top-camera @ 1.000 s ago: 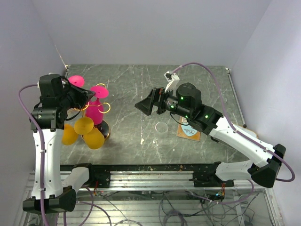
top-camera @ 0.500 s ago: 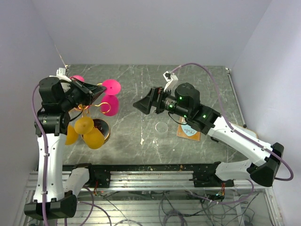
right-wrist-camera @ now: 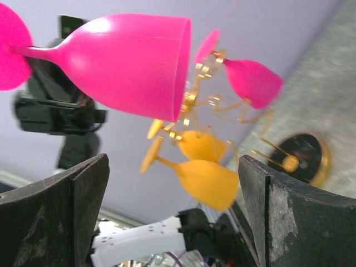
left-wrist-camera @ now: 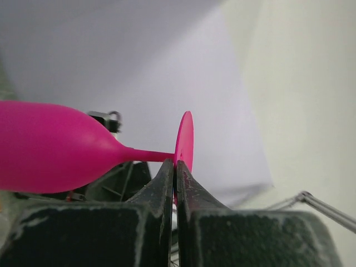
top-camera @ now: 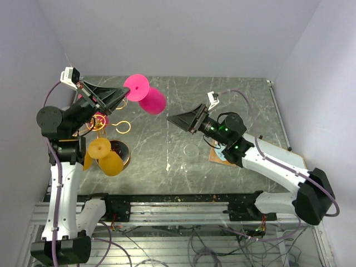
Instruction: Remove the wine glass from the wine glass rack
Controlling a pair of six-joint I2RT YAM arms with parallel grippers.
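Observation:
A pink wine glass (top-camera: 152, 100) hangs in the air up and to the right of the gold wine glass rack (top-camera: 104, 123), lying sideways with its rim toward the right arm. My left gripper (top-camera: 125, 94) is shut on the rim of its round foot (left-wrist-camera: 185, 139); the bowl (left-wrist-camera: 50, 147) sticks out to the left in the left wrist view. My right gripper (top-camera: 170, 118) stands open a short way right of the bowl, touching nothing. The right wrist view shows the held glass (right-wrist-camera: 128, 61) above the right gripper (right-wrist-camera: 173, 161), with the rack (right-wrist-camera: 201, 95) behind it.
The rack holds two yellow glasses (top-camera: 111, 162) (right-wrist-camera: 208, 181) and another pink glass (right-wrist-camera: 253, 80). Its round base (top-camera: 123, 153) sits at the table's left. A clear ring (top-camera: 191, 151) and an orange card (top-camera: 221, 155) lie mid-table under the right arm. Walls stand close on the left and at the back.
My left arm has lifted the pink glass off the rack, up and to the right. The right gripper has stayed at about the same spot, still open.

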